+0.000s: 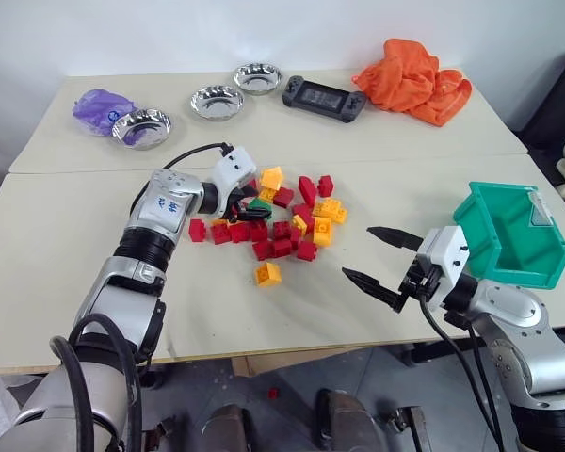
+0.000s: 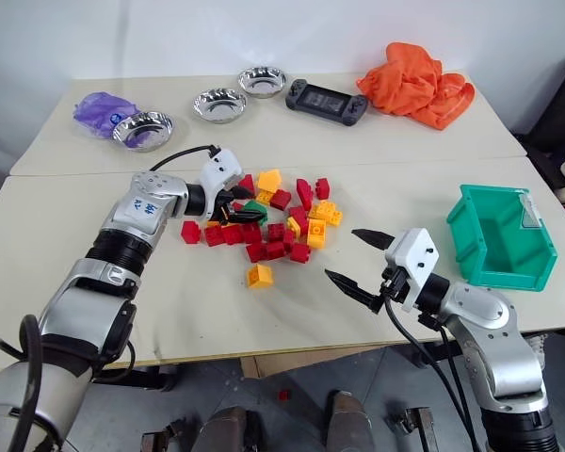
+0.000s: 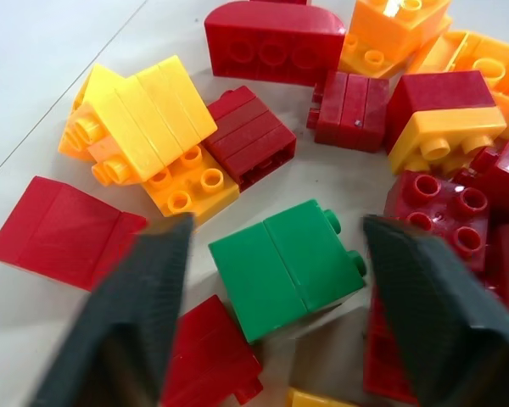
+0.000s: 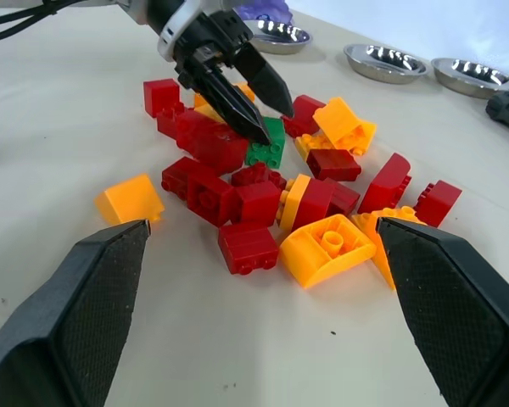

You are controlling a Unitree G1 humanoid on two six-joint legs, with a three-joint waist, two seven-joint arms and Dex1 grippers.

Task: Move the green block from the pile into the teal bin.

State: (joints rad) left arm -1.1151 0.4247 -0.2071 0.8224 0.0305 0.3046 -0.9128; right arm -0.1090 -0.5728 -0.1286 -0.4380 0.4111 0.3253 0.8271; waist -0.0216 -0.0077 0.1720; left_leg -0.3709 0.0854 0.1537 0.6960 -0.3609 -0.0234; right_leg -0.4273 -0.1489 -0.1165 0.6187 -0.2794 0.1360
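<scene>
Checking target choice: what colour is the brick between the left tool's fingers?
Dark green, clearest in the left wrist view.

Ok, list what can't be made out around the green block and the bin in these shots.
- Contact: in the left wrist view the left gripper has its jaws on either side of the green block, with gaps showing; whether they grip it cannot be told.
- Green block in the head views: mostly hidden behind the jaws and red bricks.
- Teal bin: its floor is partly hidden by its own front wall.
- Bin label: too small to read.
</scene>
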